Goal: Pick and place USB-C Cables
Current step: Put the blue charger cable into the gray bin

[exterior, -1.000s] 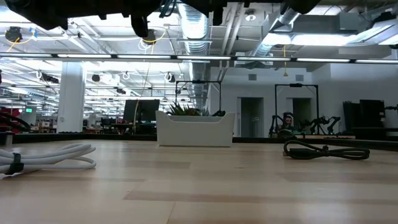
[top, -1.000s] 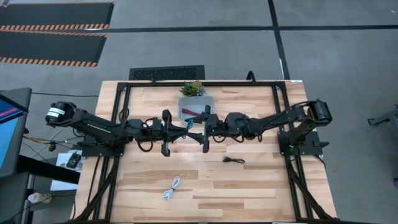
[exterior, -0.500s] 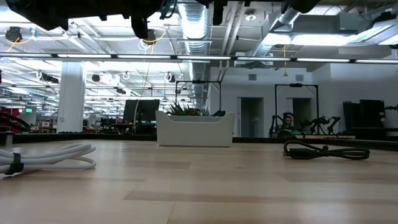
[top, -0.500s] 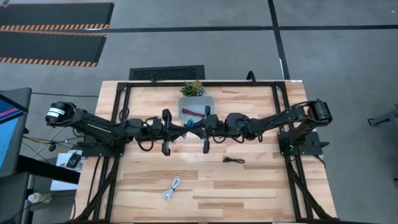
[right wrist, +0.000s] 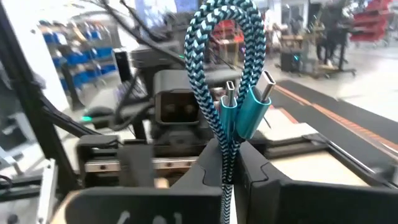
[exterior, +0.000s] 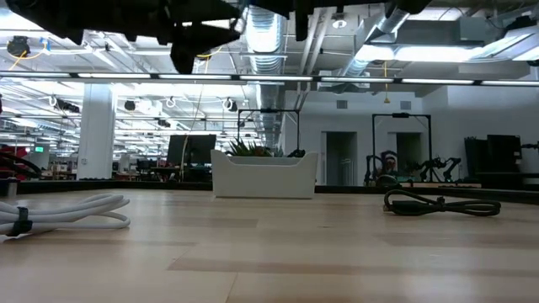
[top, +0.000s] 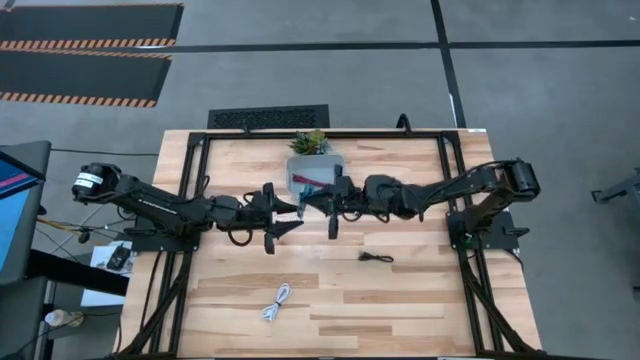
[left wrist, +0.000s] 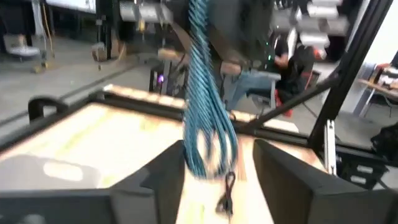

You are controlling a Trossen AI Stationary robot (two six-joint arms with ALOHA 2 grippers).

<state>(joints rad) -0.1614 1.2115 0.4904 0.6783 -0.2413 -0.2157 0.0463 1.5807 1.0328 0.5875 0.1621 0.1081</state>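
Note:
The teal USB-C cable [right wrist: 224,68] is a braided bundle held above the table's middle, with my right gripper [right wrist: 225,167] shut on it. My left gripper [left wrist: 217,152] stands open just to its left. The teal bundle [left wrist: 208,118] hangs between the open fingers without touching them. A black cable [top: 375,258] and a white cable [top: 277,300] lie flat on the table nearer the front. Something dark red shows inside the light grey bin [top: 316,160] at the far middle. My right gripper pinches the teal bundle's gathered strands [right wrist: 224,152] between its two fingers, reaching in level from the table's right. The looped end and both connectors [right wrist: 258,93] stick out beyond the fingertips. The whole bundle is lifted clear of the table.
A small green plant [top: 310,141] stands behind the bin at the far edge. A black frame [top: 195,150] borders the table's left, right and far sides. In the low view the white cable [exterior: 59,215] lies at the left and the black cable [exterior: 442,204] at the right.
My right gripper has shut on the teal cable that my left gripper held. My left gripper has then opened, let go and moved down a little. My right gripper has shifted a little toward the bin with the cable.

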